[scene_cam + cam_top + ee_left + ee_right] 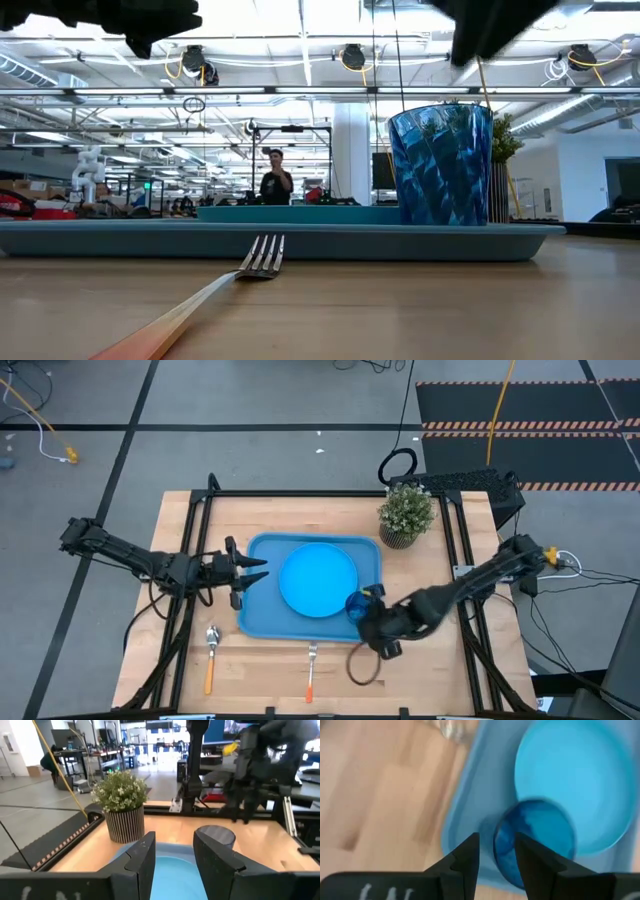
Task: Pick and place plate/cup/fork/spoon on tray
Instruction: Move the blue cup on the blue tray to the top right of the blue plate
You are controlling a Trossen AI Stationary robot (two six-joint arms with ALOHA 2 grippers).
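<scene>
The fork [215, 290] lies nearest the low camera, on the bare counter [440, 665], tines toward the tray [262, 622], not yet loaded. The spoon [211, 656] lies left of it, also on the counter, near the tray's front-left corner.

Left to right, current state:

1. My left hand [256, 569] hangs at the tray's left edge, fingers parted, holding nothing. The arm reaches in level from the left side of the counter.
2. The plate [317, 580] lies flat in the middle of the tray.
3. The cup [359, 603] stands upright on the tray, at the plate's front-right edge. I cannot tell whether its base overlaps the plate rim.
4. My right hand [496, 861] is above the cup; the wrist view shows the fingers a narrow gap apart over the cup's near rim, apparently gripping nothing. The arm runs in diagonally from the counter's right rear, wrist tipped down.

Step in hand, as I judge it: reaching to grasp the cup. To do this well, I should lower the open fingers astride the rim, so that the cup is not tipped, before closing them.
</scene>
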